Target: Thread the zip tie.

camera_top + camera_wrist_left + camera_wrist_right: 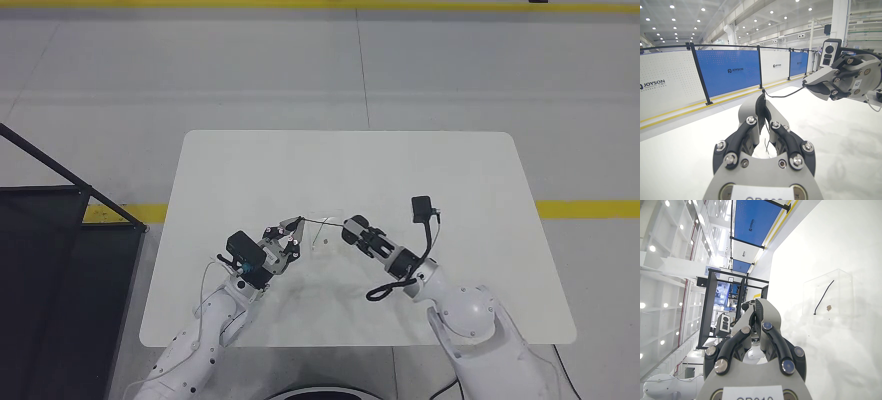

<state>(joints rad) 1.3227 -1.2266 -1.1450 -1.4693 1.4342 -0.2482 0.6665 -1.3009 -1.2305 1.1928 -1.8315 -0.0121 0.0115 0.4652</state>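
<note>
Top view: the zip tie (pixel 318 219) is held clear of the white table (pixel 450 170), just to the 9 o'clock side of the table's middle. Its long axis is laid roughly 9 to 3 o'clock, with a slight sag along the strap.

The 9 o'clock end is held by the left gripper (pixel 296 231), and the 3 o'clock end by the right gripper (pixel 346 229). The two grippers are pointed toward each other and set near, not touching.

Left wrist view: the left gripper (pixel 762 98) is closed fully, and the zip tie (pixel 781 96) is pinched between its ribbed pads (pixel 759 106). The strap is seen leaving the fingertips, dipping in a shallow curve and rising to the tip of the right gripper (pixel 806 84). A short loose end is seen hanging back between the left fingers. The right jaws are closed on the far end of the strap.

Right wrist view: the right gripper (pixel 756 306) is seen with jaws pressed together. The strap itself cannot be made out between them.

A clear box (pixel 846 291) is stood on the table. A second tie (pixel 824 296) is seen within its outline, nearly straight, with a small brown scrap (pixel 828 308) just beside it.
</note>
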